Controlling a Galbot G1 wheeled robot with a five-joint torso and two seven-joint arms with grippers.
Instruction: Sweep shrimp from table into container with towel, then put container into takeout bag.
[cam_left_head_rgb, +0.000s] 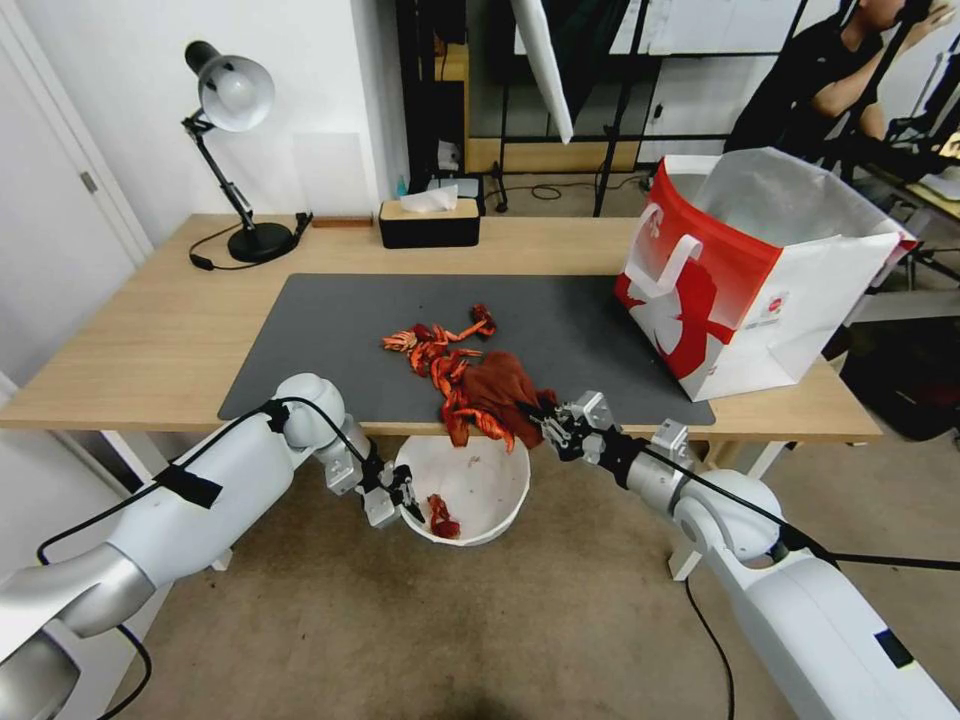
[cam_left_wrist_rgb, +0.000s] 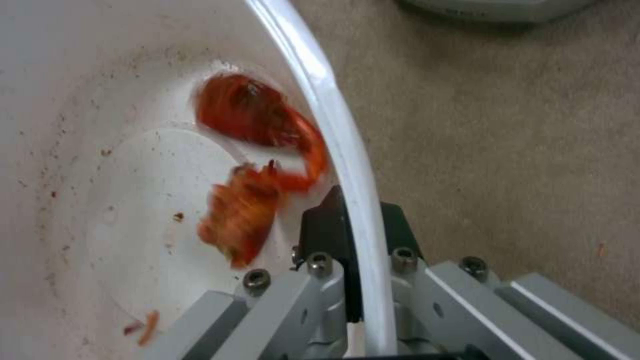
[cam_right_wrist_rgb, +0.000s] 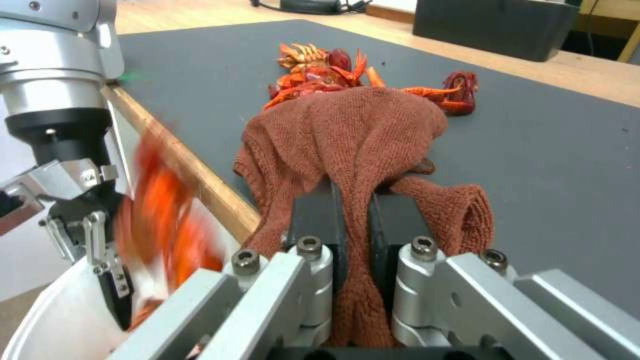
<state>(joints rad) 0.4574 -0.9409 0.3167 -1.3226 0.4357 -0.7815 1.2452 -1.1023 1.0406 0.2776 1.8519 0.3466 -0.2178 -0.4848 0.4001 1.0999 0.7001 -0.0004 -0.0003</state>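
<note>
Right gripper (cam_left_head_rgb: 553, 428) clamped on towel (cam_left_head_rgb: 503, 388), dragging shrimp (cam_left_head_rgb: 437, 357) off table (cam_left_head_rgb: 150, 340) edge; left gripper (cam_left_head_rgb: 400, 497) pinching container (cam_left_head_rgb: 490, 520) rim; best kept flush beneath.

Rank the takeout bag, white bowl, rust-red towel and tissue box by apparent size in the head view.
1. Takeout bag, clearly largest.
2. White bowl.
3. Rust-red towel and tissue box look alike; the box stands farther away, so they stay unranked.
</note>
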